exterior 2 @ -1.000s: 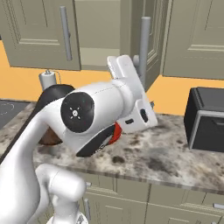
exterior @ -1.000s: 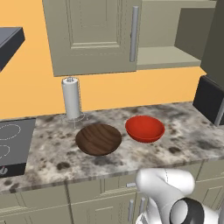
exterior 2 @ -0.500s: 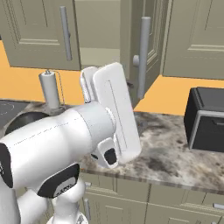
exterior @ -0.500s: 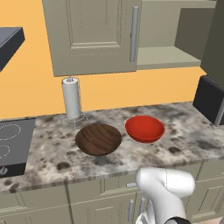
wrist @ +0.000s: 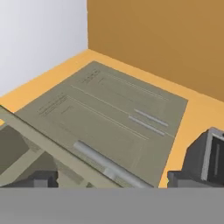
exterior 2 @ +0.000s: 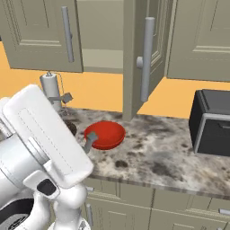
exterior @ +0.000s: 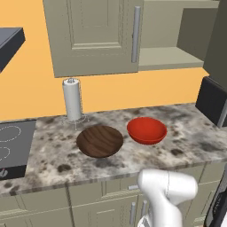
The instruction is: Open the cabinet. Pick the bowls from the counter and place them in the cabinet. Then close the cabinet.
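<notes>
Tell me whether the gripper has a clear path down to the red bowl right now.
Probably yes: the red bowl sits uncovered on the counter, apart from the wooden bowl, and the gripper is open, though aimed elsewhere.

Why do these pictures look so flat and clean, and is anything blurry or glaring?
Left base view: rendered, even light, soft shadows under the brown bowl and red bowl, no glare. Right base view: the near white arm looms large, its edges soft. Hand view: tilted, the cabinet slightly blurred.

Glossy white rounded arm (exterior 2: 45,139) casing, dark oval inset, apparently faint seam lines across it.
</notes>
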Controlling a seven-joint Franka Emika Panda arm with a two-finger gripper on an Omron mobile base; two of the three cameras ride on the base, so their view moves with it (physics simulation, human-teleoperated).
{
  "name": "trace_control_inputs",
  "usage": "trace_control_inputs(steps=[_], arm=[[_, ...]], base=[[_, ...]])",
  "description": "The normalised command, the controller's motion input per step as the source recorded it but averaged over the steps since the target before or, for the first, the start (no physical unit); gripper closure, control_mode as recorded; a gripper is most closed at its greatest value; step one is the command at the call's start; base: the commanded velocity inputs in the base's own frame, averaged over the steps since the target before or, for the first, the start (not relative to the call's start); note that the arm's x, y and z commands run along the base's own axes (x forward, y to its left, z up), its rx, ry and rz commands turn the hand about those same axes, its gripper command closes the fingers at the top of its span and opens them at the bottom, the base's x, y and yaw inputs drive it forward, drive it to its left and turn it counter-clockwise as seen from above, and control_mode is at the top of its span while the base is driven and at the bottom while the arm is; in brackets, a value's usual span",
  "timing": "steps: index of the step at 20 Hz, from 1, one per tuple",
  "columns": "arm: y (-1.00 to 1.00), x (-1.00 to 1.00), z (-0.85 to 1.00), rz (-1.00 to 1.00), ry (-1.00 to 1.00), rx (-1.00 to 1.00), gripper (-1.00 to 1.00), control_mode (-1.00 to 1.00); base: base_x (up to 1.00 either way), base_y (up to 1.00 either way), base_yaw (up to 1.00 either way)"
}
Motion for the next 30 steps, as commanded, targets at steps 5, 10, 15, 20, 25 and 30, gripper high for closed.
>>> trace_control_inputs(steps=[5, 10, 15, 20, 25, 30], arm=[[0.99, 0.14, 0.02, -0.11, 0.09, -0.33, -1.0, -1.0], [0.49, 0.55, -0.03, -0.25, 0.11, -0.3, -1.0, -1.0], [0.11, 0.62, -0.13, -0.07, 0.01, -0.13, -1.0, -1.0], [-0.01, 0.78, -0.31, -0.07, 0.01, -0.04, -1.0, -1.0], [-0.32, 0.72, -0.19, -0.06, 0.06, 0.0, -1.0, -1.0], [-0.69, 0.64, -0.23, -0.06, 0.09, 0.01, -1.0, -1.0]], base=[[0.0, 0.0, 0.0], [0.0, 0.0, 0.0], [0.0, 0.0, 0.0], [0.0, 0.0, 0.0], [0.0, 0.0, 0.0], [0.0, 0.0, 0.0]])
